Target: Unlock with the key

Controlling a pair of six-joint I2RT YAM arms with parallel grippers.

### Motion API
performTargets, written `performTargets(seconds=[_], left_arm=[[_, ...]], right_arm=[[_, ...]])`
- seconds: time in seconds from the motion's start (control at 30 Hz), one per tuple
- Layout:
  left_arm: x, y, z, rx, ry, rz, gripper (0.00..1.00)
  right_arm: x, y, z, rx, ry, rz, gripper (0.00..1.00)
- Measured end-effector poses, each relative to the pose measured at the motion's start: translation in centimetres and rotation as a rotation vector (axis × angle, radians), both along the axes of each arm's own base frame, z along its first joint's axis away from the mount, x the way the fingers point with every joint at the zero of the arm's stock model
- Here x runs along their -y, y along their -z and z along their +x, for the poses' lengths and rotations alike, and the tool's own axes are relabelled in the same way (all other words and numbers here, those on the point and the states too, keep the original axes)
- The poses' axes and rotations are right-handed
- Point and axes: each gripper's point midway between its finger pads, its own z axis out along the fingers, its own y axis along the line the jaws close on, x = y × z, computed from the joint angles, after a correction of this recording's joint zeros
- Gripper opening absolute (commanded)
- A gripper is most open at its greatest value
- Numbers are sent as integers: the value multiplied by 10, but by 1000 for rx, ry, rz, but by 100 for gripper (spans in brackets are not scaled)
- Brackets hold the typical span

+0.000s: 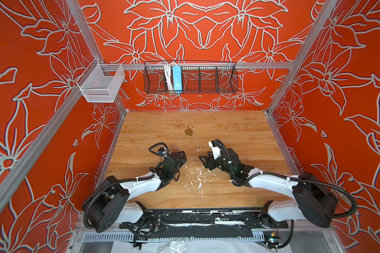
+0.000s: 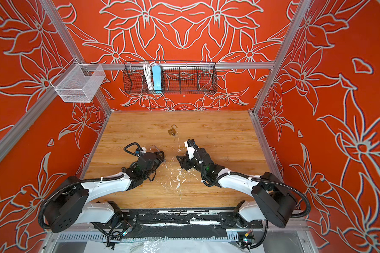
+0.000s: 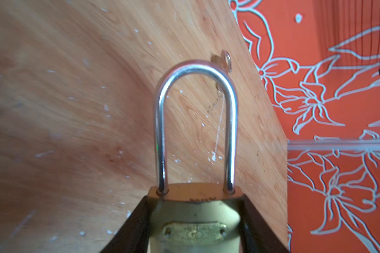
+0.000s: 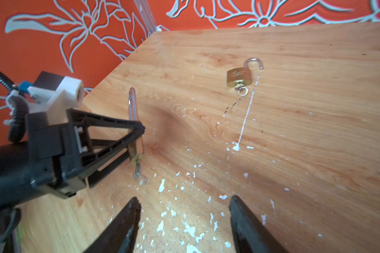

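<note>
The left end effector (image 3: 195, 197) is clenched on the brass body of a big padlock (image 3: 195, 214), one finger (image 3: 138, 219) pressed against each side. It holds the lock off the tabletop (image 1: 239, 135), left of the middle, with the steel shackle (image 3: 160, 131) pointing toward the back wall. Both legs of the shackle sit in the body. In both top views only the curve of the shackle (image 1: 176, 146) (image 2: 155, 146) shows past the end effector (image 1: 182, 156).

In the right wrist view the big padlock (image 4: 137, 146) appears edge-on between the left fingers. A key (image 4: 137, 168) sticks out of its underside; it is blurred, so how deep it sits cannot be told.

The right end effector (image 4: 184, 200) is released: its jaws stand well apart with nothing between them. It faces the left one across a small gap and is near the key without touching it (image 1: 201, 157) (image 2: 178, 157).

Farther back on the tabletop, well apart from both arms, lies a small padlock (image 1: 188, 131) (image 2: 171, 131) (image 4: 238, 76). Its hook (image 4: 252, 61) is swung open, and a second key (image 4: 239, 84) with a ring (image 4: 242, 91) sits in its base. White flecks (image 4: 191, 230) dot the wood between the arms.
</note>
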Motion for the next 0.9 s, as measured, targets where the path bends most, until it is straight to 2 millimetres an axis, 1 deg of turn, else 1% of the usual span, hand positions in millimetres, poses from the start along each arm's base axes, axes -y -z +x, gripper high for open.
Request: performTargets(seconds=[0.1,0.2,0.27,0.37,0.43,0.5,0.6,0.67,0.8,0.9], left_arm=[[15,-5,-2,8,116,26,0],[39,-14,-6,56,323,103,0],[52,-21,-8,95,443,162,0],[66,-33,-5,162,559,237,0],[69,-36,-5,203,595,270,0],[69,-33,-7,234,616,291,0],[65,-19,-15,241,650,333,0],[65,-15,-18,243,680,356,0],[71,-17,-21,275,732,375,0],[75,-19,-24,286,770,378,0]], right_arm=[[-5,-4,-1,9,-37,24,70],[-10,-10,-4,17,-77,59,71],[-8,-11,-4,21,-81,81,72],[4,-9,-2,17,-53,88,72],[9,-11,0,21,-41,95,72],[11,-17,2,32,-31,110,72],[14,-24,2,48,-24,132,72],[17,-25,2,50,-19,140,72],[18,-27,3,49,-17,148,72],[15,-25,1,34,-39,146,70]])
